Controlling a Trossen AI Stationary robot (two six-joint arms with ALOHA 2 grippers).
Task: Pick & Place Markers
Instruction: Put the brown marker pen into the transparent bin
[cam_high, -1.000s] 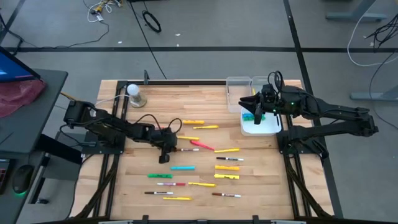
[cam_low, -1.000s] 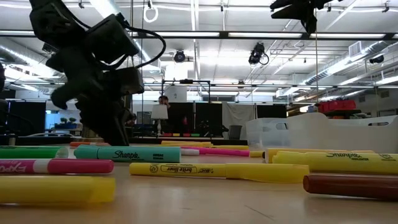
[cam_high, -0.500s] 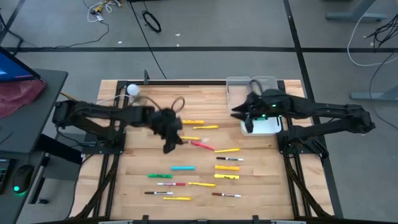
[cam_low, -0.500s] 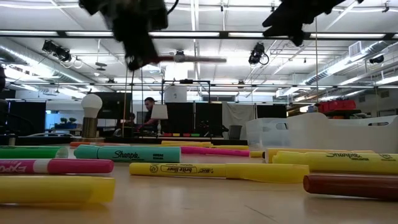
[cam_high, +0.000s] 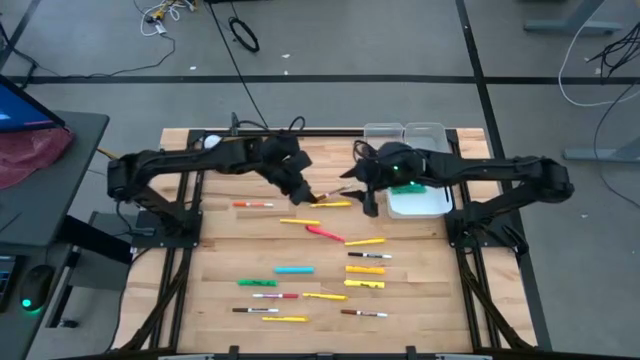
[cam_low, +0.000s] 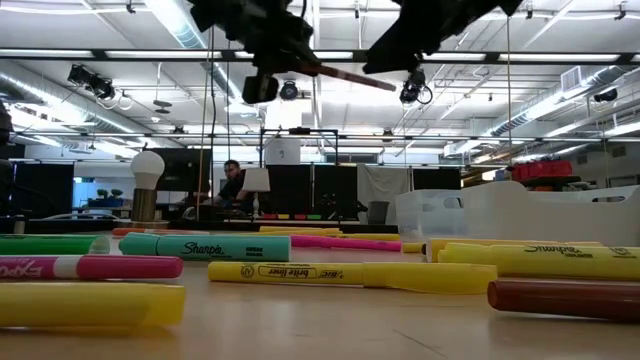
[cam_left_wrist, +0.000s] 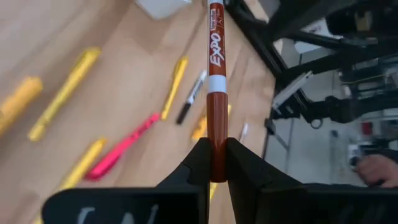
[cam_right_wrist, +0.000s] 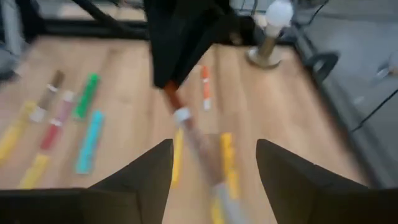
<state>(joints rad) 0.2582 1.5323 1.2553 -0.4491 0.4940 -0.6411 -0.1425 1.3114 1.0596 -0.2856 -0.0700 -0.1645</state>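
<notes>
My left gripper (cam_high: 303, 192) hangs over the far middle of the table, shut on a white-barrelled marker (cam_high: 328, 193) with a brown-red cap. The marker sticks out toward my right gripper (cam_high: 364, 192), which is open. In the right wrist view the marker's white end (cam_right_wrist: 202, 152) reaches between the right gripper's (cam_right_wrist: 214, 147) spread fingers without touching them. The low view shows the marker (cam_low: 350, 76) high above the table. Several other markers (cam_high: 345, 265) lie flat on the wood. My left gripper pinches the marker's brown-red cap end (cam_left_wrist: 216, 124) between its two fingers (cam_left_wrist: 200, 163). The marker runs on forward along the line of the fingers, toward the table's right. It is lifted clear of the table, tilted slightly down.
Clear bins (cam_high: 405, 134) stand at the far right, and a white tray (cam_high: 428, 202) with a green marker sits in front of them. A white ball on a grey base (cam_low: 147, 170) stands at the far left. Loose markers cover the table's middle and near part.
My left gripper has risen from the table's middle with the marker and swung toward the far edge and the right, rolling as it went. The marker is now lifted clear. My right gripper has come from over the tray toward the table's left, up to the marker's free end.
</notes>
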